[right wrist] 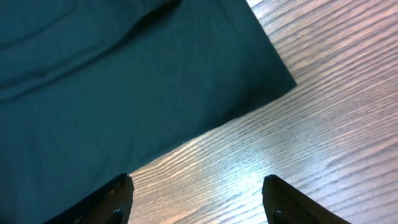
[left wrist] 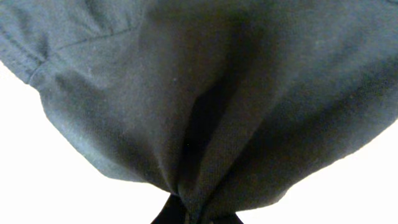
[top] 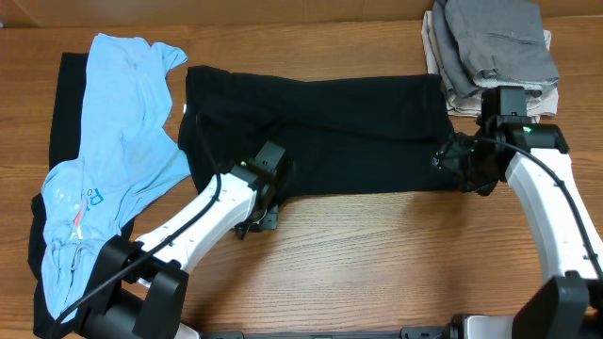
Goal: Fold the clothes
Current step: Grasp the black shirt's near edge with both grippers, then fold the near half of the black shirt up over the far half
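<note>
Black garment [left wrist: 199,93] fills the left wrist view, bunched into a peak where the left gripper [left wrist: 189,210] is clamped on it near its front edge. It lies spread mid-table [right wrist: 329,112], between a blue shirt [top: 122,160] and a folded grey pile [top: 495,47]. The right gripper [right wrist: 199,199] hovers wide open and empty at the garment's near right corner. Soft, light and limp, the cloth would likely sag unless both near corners are held.

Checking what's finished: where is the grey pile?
Overhead view: the grey pile sits at the far right corner of the table, beyond the right tool and beside the right end of the black garment.
</note>
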You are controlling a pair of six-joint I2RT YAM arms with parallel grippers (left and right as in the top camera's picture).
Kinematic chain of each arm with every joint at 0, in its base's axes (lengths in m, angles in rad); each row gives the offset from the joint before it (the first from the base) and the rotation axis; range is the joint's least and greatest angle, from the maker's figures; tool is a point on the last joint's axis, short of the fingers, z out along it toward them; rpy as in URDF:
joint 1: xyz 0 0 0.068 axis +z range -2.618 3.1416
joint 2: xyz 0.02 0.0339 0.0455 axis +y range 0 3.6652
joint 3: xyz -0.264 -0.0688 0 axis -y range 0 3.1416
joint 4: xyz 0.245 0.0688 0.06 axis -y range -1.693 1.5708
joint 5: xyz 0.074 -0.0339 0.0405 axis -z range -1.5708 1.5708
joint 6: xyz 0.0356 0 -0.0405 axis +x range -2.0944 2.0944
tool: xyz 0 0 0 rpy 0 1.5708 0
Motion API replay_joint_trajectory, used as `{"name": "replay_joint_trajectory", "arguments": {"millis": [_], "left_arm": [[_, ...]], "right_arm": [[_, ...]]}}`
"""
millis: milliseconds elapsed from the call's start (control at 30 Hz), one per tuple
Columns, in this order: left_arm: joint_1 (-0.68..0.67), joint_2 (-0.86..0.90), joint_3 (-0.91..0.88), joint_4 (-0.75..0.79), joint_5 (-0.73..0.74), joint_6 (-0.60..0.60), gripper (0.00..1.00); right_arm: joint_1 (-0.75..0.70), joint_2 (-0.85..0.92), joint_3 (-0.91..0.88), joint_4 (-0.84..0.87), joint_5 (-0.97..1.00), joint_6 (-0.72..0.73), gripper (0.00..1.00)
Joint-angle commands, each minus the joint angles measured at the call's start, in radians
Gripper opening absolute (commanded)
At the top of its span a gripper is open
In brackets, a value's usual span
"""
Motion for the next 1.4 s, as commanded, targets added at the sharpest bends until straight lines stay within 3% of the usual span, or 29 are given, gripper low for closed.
{"name": "replay_joint_trajectory", "arguments": {"millis": [0,200,533,800,1100,1233,1367], "left_arm": [[0.008,0.001,0.135,-0.091,-0.017,0.033,0.04],[0.011,0.001,0.272,-0.188,-0.013,0.048,0.04],[0.011,0.002,0.288,-0.214,-0.019,0.073,0.04],[0.011,0.002,0.288,-0.213,-0.022,0.073,0.04],[0.011,0.002,0.288,-0.217,-0.047,0.072,0.04],[0.011,0.002,0.288,-0.216,-0.048,0.073,0.04],[0.011,0.002,0.288,-0.217,-0.06,0.073,0.04]], "right_arm": [[-0.003,0.044,-0.005,0.033,0.019,0.001,0.67],[-0.003,0.14,-0.005,0.108,0.042,0.002,0.58],[-0.003,0.308,-0.01,0.145,0.092,0.028,0.56],[-0.004,0.315,-0.127,0.239,0.098,0.074,0.53],[-0.004,0.315,-0.16,0.255,0.094,0.096,0.42],[-0.005,0.315,-0.159,0.22,0.086,0.107,0.43],[-0.006,0.315,-0.156,0.19,0.058,0.094,0.57]]}}
